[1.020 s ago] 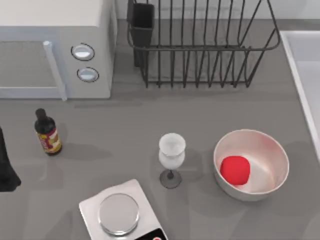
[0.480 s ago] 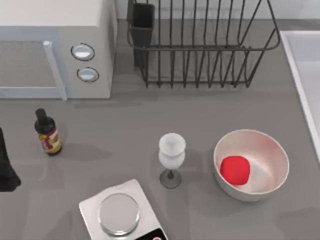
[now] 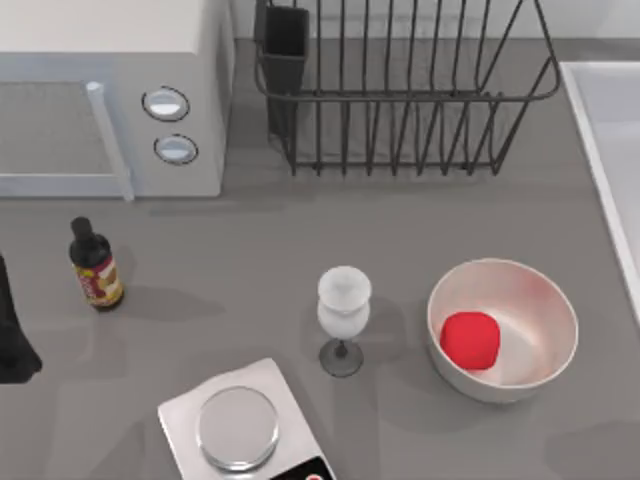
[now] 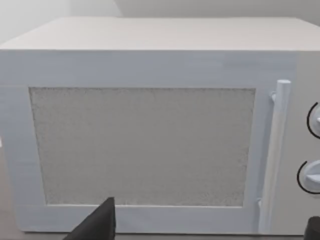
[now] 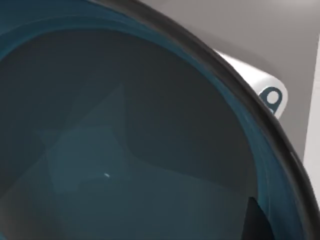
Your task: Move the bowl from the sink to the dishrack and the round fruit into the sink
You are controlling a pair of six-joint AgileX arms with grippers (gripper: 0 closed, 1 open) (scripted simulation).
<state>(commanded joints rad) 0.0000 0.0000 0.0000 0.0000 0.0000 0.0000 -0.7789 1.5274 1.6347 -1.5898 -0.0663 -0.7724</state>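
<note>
Bowl [image 5: 125,140] loomed close under the right wrist camera, teal inside, presumably in the sink [image 3: 612,130] at the table's right edge; I could not tell that gripper's state. Fruit [image 3: 470,340] sat in the white bowl [image 3: 545,300]. Left gripper [image 4: 200,235] stood open, parked facing the microwave [image 4: 150,125].

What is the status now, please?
Left arm parked at table's left edge, facing microwave. Bowl close under right wrist camera. Fruit sits in white bowl. Dishrack holds nothing.
</note>
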